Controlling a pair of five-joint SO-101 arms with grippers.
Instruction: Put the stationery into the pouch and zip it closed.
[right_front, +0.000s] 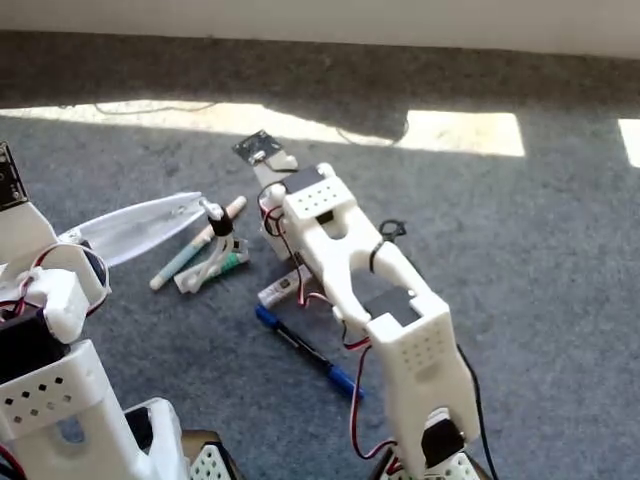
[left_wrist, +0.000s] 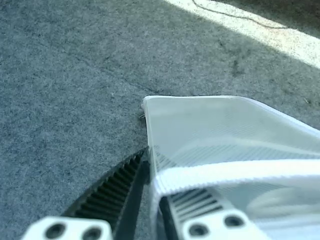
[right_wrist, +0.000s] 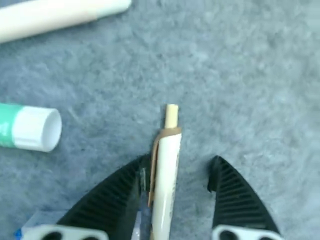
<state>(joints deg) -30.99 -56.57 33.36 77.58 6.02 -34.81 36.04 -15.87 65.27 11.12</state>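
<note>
Cream pen (right_wrist: 165, 175): between parted jaws of my right gripper (right_wrist: 180, 162), long axis in line with the fingers (right_wrist: 112, 197), hugging one; left gripper (left_wrist: 152, 180) clamped on edge of clear pouch (left_wrist: 225, 130).

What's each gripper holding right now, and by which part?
Left gripper clamps the pouch by its edge. Right gripper holds nothing; its open jaws straddle the cream pen near its clip.

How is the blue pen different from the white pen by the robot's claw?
The blue pen is dark blue and black; the white pen is cream with a brown clip. The blue pen lies beside the right arm, away from the right gripper; the white pen sits between its open fingers, against one. Both lie on the grey carpet, outside the pouch.
</note>
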